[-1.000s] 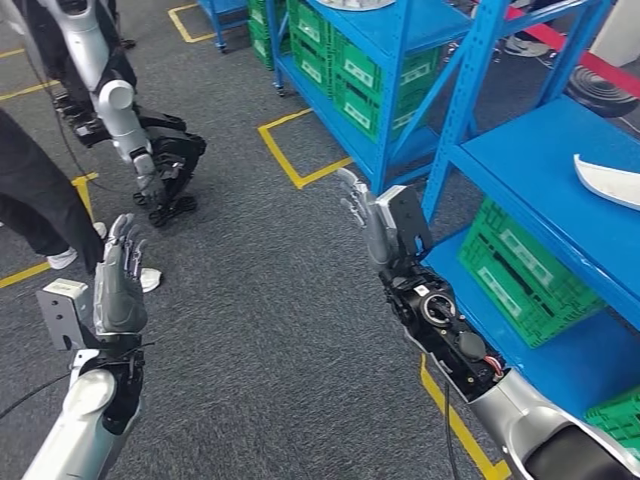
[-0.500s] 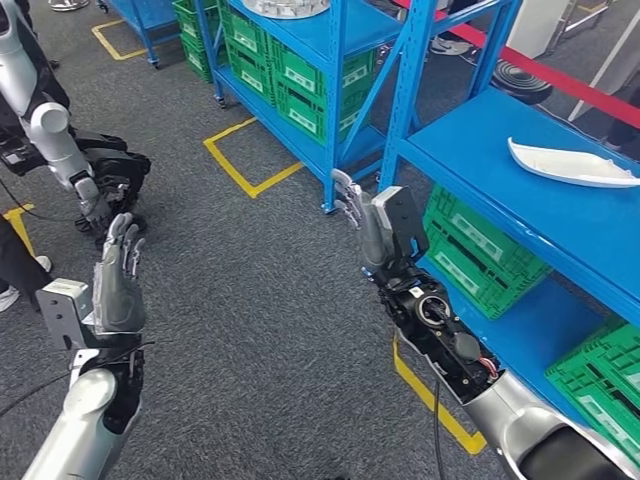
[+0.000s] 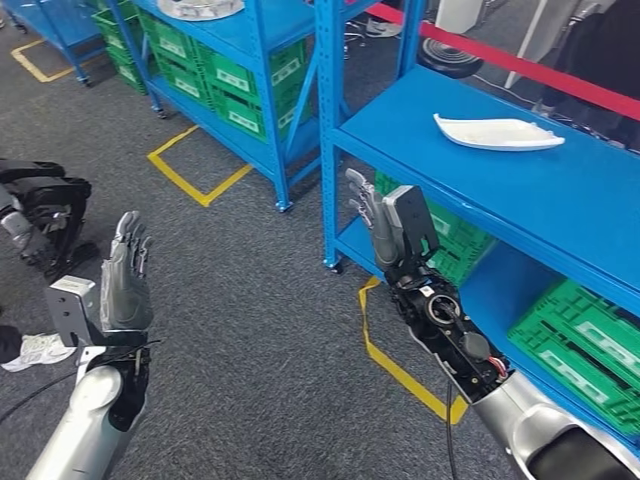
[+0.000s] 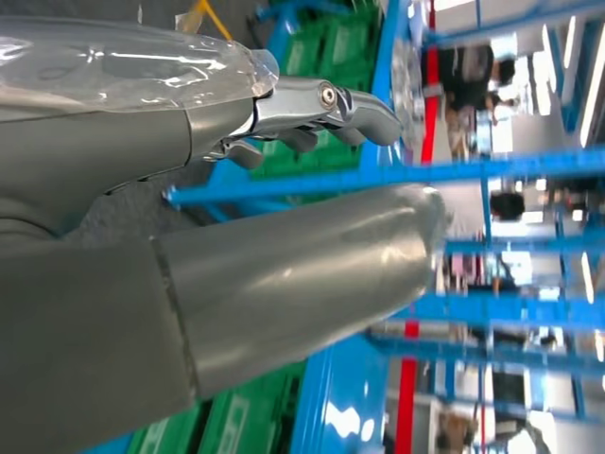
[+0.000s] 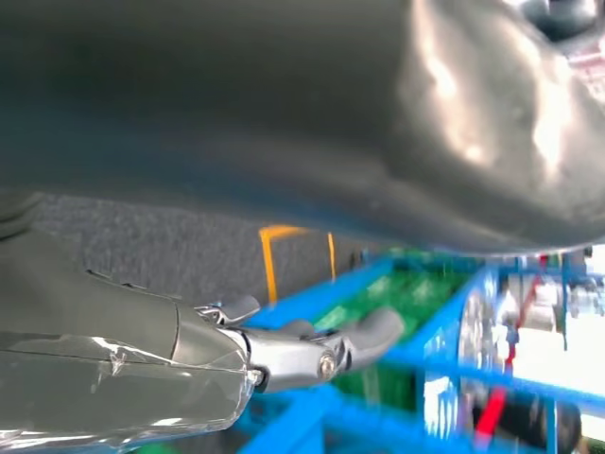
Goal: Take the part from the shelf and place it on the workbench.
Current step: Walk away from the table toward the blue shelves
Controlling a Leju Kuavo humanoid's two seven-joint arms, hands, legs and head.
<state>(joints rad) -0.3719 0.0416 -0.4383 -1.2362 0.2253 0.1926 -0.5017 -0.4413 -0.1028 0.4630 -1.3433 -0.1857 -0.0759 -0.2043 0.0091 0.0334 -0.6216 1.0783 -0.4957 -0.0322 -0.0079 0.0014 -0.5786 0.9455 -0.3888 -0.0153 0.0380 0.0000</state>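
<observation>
Shelf post (image 3: 327, 130) before right hand (image 3: 371, 215), green crates (image 3: 581, 350) below part (image 3: 498, 132)

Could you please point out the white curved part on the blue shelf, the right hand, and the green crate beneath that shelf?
White curved plastic part (image 3: 498, 133), head view, its middle.
Right hand (image 3: 375, 222), head view, palm.
Green plastic crate (image 3: 581, 352), head view, top face.
</observation>
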